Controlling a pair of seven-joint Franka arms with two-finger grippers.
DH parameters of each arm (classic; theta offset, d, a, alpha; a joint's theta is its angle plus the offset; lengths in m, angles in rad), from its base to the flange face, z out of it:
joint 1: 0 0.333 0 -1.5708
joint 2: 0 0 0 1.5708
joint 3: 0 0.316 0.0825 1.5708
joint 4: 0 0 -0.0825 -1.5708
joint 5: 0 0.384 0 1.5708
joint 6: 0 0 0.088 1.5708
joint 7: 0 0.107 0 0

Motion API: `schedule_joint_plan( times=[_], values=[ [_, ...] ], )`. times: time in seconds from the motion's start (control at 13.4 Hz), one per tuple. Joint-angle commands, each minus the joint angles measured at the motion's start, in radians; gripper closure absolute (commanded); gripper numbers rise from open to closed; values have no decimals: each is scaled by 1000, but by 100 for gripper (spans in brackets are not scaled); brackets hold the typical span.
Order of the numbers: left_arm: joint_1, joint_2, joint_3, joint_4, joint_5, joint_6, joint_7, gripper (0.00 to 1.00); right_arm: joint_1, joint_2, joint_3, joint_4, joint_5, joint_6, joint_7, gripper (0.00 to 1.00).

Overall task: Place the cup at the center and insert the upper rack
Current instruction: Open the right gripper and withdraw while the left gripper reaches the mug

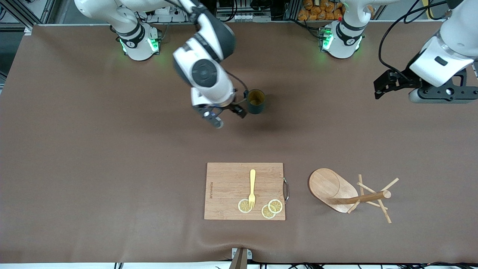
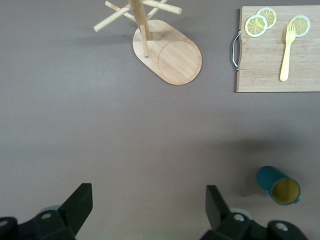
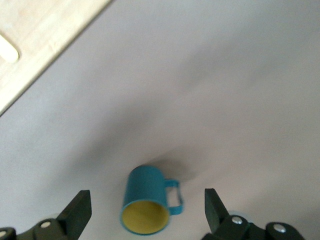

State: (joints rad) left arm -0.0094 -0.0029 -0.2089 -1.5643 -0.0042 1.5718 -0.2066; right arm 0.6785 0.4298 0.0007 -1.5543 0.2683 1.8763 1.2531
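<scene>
The dark teal cup [image 1: 256,101] stands upright near the table's middle, its yellowish inside showing and nothing gripping it. My right gripper [image 1: 228,116] hovers open just beside it, toward the right arm's end. In the right wrist view the cup [image 3: 146,206] shows between the spread fingers [image 3: 77,210], untouched. The upper rack [image 1: 334,190], a wooden mug tree, sits nearer the front camera toward the left arm's end; I cannot tell whether it is upright or tipped. My left gripper [image 1: 386,86] waits open, high over the left arm's end, seeing the rack [image 2: 167,57] and the cup [image 2: 278,184].
A wooden cutting board [image 1: 224,190] lies near the front edge beside the rack, carrying a yellow fork [image 1: 252,186] and three lemon slices [image 1: 275,206]. The board's metal handle [image 1: 286,189] faces the rack. Brown cloth covers the table.
</scene>
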Motion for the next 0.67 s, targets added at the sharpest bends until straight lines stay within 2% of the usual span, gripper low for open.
schedule_joint_plan(
  times=[0.0, 0.3, 0.52, 0.6],
  values=[
    [0, 11, -52, 3, 15, 11, -89, 0, -134, -106, 19, -46, -9, -106, -211, 0],
    [-1, 38, -154, 3, 19, 39, -305, 0, -296, -239, 16, -122, -18, -163, -513, 0],
    [-4, 66, -227, 10, 56, 68, -437, 0, -382, -333, 16, -167, -122, -174, -723, 0],
    [-17, 78, -253, 10, 79, 70, -465, 0, -425, -356, 16, -170, -127, -186, -812, 0]
  ],
)
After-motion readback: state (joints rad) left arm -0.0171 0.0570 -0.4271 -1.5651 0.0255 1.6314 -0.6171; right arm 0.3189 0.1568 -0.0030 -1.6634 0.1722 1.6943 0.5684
